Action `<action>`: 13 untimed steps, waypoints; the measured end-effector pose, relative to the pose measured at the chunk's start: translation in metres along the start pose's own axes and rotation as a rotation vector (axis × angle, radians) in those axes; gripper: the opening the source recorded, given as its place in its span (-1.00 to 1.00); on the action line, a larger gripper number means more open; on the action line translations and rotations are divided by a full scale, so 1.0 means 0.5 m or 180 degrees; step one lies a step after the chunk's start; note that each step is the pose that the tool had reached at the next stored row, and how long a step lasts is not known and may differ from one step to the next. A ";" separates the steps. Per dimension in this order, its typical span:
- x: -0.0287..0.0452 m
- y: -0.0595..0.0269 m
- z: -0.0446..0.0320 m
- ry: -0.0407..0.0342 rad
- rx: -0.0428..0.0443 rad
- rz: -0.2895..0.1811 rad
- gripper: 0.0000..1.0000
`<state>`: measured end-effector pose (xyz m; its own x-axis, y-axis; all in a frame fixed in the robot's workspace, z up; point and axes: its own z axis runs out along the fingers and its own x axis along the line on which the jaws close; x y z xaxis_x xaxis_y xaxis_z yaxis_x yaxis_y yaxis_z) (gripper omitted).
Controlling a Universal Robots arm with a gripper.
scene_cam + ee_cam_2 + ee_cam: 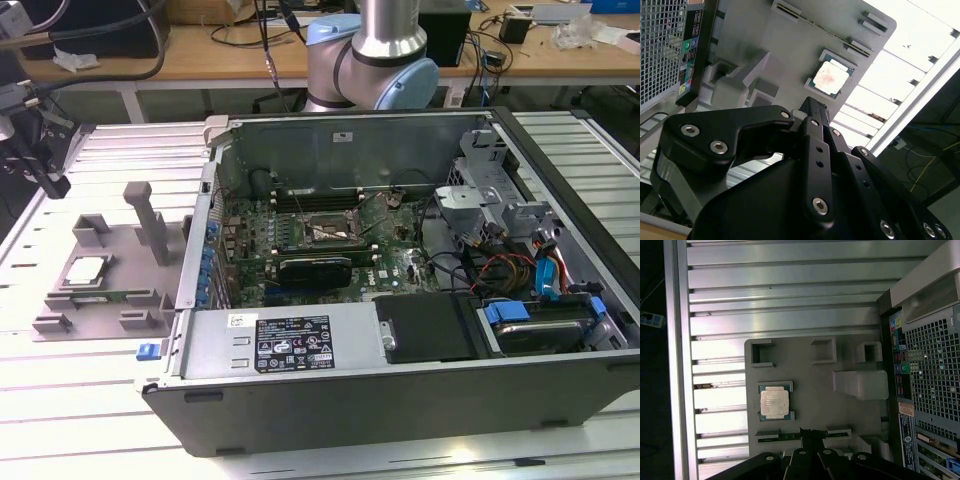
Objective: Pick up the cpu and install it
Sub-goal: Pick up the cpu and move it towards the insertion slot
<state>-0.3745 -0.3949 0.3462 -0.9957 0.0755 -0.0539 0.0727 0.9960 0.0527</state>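
1. Tool (812, 431) hangs off to one side of the grey holder tray (810, 385). In both wrist views its two fingers are drawn together into one dark stem, gripping nothing.
2. The cpu (85, 268) lies flat, silver top up, in its recess on that tray, at the left middle of the exterior view. It is near the tool but apart from it.
3. The tray rests on the slatted metal surface (90, 400), just beside the open computer case (400, 400), which takes up the centre and right of the exterior view.
4. Inside the case, the motherboard socket (325, 230) sits at upper centre; I cannot tell whether its frame is ready to take the chip.
5. Judged from this, the work stands at the approach for the pick-up: the chip is not yet lifted, and installation has not begun.
6. A grasp would call for fingers parted wider than the chip, centred over it and square to its edges. The descent should be gentle, since the part is thin and the recess looks snug.
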 end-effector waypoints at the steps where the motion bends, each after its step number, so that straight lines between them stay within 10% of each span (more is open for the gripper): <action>1: 0.000 0.000 0.000 0.0000 0.0000 0.0000 -0.79; 13: 0.013 -0.003 0.038 -0.0009 -0.0001 -0.0001 -0.79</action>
<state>-0.3801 -0.3950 0.3267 -0.9955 0.0754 -0.0567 0.0725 0.9960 0.0529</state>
